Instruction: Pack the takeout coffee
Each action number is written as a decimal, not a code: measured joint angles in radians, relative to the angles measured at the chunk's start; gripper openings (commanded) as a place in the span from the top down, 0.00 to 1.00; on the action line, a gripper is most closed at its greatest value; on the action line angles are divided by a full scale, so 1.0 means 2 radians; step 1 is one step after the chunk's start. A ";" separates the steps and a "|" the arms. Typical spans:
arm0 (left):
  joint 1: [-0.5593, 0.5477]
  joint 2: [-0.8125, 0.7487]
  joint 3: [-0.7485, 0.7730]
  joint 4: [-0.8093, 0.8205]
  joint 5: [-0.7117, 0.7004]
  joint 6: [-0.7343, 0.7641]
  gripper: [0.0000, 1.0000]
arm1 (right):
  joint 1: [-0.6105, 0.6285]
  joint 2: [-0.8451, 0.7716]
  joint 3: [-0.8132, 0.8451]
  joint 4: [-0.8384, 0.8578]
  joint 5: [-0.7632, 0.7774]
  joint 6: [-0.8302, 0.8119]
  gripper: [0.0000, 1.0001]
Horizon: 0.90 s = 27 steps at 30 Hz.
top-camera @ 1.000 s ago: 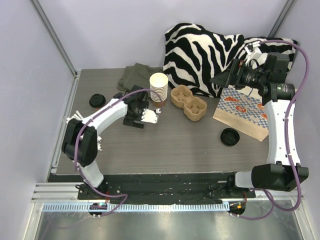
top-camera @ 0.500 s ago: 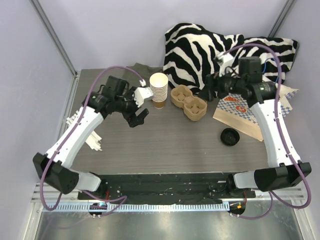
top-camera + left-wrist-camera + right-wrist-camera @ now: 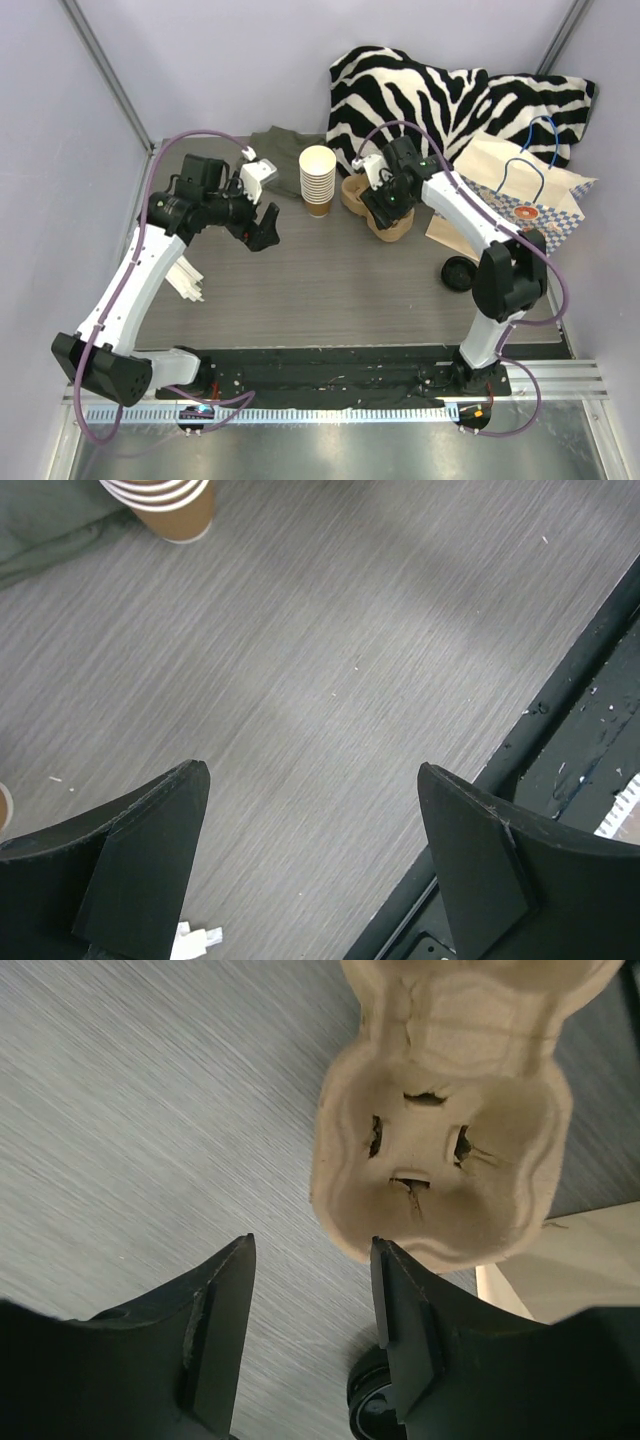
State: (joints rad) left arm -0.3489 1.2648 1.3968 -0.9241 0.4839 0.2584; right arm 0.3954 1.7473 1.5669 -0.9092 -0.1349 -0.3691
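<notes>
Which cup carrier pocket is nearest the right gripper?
The pocket at the carrier's end toward the black lid, just off the right gripper; the other pocket lies beyond it.

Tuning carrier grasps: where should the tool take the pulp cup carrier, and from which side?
Take the carrier by the rim of an end well, from above: one finger inside the well, one outside. It lies flat, open side up, and the thin raised wall looks easier to pinch than the wide body.
</notes>
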 measured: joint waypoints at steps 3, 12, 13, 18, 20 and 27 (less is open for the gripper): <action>0.000 0.001 -0.004 0.000 0.001 -0.006 0.09 | -0.001 0.025 0.001 -0.005 0.009 -0.007 0.50; 0.000 0.006 -0.005 0.003 0.007 -0.008 0.09 | -0.002 0.054 0.039 -0.009 0.003 -0.004 0.53; 0.000 0.006 -0.005 0.004 0.007 -0.008 0.09 | -0.002 0.056 0.042 -0.009 0.002 -0.002 0.53; 0.000 0.006 -0.010 0.004 0.007 -0.005 0.09 | -0.002 0.073 0.049 -0.009 -0.005 0.005 0.53; 0.000 0.006 -0.011 0.004 0.007 -0.003 0.09 | -0.002 0.078 0.049 -0.009 -0.007 0.007 0.54; 0.000 0.006 -0.015 0.004 0.009 0.005 0.09 | -0.002 0.094 0.050 -0.010 -0.008 0.014 0.66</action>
State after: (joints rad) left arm -0.3485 1.2762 1.3659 -0.9165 0.5018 0.2676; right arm 0.3904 1.9362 1.6665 -0.9283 -0.1516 -0.3420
